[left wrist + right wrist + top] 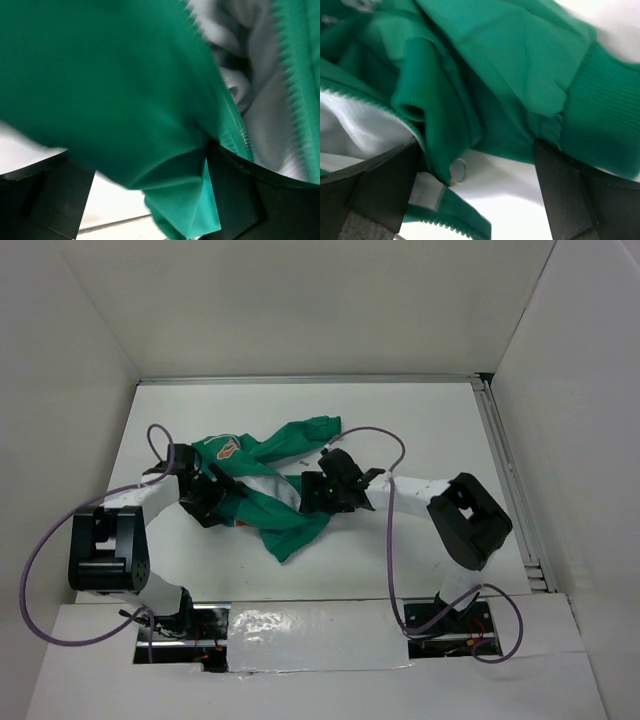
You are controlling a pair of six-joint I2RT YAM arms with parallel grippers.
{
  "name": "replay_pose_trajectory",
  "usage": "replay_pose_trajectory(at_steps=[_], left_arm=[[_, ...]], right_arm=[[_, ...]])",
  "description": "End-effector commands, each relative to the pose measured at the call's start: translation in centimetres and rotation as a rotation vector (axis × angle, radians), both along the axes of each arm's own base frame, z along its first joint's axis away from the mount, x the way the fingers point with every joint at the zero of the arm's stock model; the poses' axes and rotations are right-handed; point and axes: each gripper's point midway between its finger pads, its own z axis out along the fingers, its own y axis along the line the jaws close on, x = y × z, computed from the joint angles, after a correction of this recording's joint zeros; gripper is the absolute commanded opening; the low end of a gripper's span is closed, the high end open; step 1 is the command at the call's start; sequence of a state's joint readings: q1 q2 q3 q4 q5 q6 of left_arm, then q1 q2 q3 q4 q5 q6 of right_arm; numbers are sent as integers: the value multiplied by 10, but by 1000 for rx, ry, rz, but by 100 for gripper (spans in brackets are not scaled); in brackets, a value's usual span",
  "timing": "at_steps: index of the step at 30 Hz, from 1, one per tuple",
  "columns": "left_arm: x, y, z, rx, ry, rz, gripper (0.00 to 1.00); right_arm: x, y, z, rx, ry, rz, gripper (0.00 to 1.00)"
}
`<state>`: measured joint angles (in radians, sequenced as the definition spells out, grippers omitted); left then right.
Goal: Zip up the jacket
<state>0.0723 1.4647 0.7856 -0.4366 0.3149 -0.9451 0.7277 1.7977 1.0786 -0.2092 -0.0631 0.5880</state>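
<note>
Top external: jacket [285, 525] crumpled on table [420, 420] between my left pincer [212, 496] and right pincer [318, 492], both wide open, gripping nothing; risk is closing on loose folds, missing the zipper edges [295, 95].

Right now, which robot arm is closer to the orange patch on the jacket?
Left. The left gripper sits close to the orange patch, on its near side; the right gripper is farther, across the jacket rightward.
</note>
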Motion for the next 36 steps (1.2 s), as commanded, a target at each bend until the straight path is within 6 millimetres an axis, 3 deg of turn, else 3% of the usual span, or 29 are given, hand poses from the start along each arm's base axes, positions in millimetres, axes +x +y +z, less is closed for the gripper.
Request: replay_pose_trajectory(at_steps=[1,2,4,5,6,8,9,10,11,13,14,18,19,21,22,24,25,26,29,31,32,33,34,36], left_arm=[[44,-24,11,-21,-138,-107,99],[45,-46,8,-27,-144,-188,99],[61,-63,4,-6,-156,-259,99],[60,-81,2,8,-163,-325,99],[72,-93,10,16,-204,-369,99],[72,-127,7,14,-247,-499,99],[79,-140,12,18,-287,-540,99],[74,-161,16,13,-328,-623,99],[76,-171,21,5,-363,-658,99],[74,-189,31,9,-418,-733,99],[74,-189,33,27,-417,-731,99],[67,-166,35,49,-357,-661,99],[68,-155,32,58,-338,-625,99],[64,-141,31,62,-316,-581,99],[63,-129,28,39,-287,-542,99],[68,-119,35,20,-298,-510,99],[72,-111,36,16,-297,-486,99],[74,-108,39,8,-301,-474,99],[86,-104,44,-18,-329,-462,99],[98,-105,49,-35,-343,-461,99],[102,-106,41,-42,-324,-467,99],[103,-111,41,-74,-319,-481,99],[111,-114,48,-88,-341,-487,99],[117,-120,41,-118,-327,-494,99]], right_arm=[[-19,-6,11,63,-23,-52,99],[-37,-18,-5,35,17,-56,99],[-53,-20,-4,54,16,-64,99],[-68,-31,-16,29,44,-71,99],[-75,-30,-8,58,36,-79,99],[-90,-39,-10,55,42,-84,99],[-96,-36,2,86,29,-77,99],[-98,-40,3,75,17,-91,99],[-103,-47,1,54,18,-101,99],[-104,-51,18,69,-30,-108,99],[-105,-56,24,63,-38,-116,99],[-83,-75,83,77,-199,-152,100],[-70,-77,106,92,-245,-175,100],[-58,-92,129,64,-302,-189,100],[-44,-100,151,63,-343,-216,100],[-29,-107,169,62,-380,-229,100],[-18,-106,191,89,-417,-233,100],[-1,-115,191,52,-423,-254,100],[38,-116,199,14,-419,-254,100],[68,-105,192,-35,-394,-225,100],[80,-105,189,-51,-386,-229,100],[96,-97,203,-35,-406,-225,100],[109,-91,170,-88,-335,-194,100],[133,-80,147,-125,-274,-189,100]])
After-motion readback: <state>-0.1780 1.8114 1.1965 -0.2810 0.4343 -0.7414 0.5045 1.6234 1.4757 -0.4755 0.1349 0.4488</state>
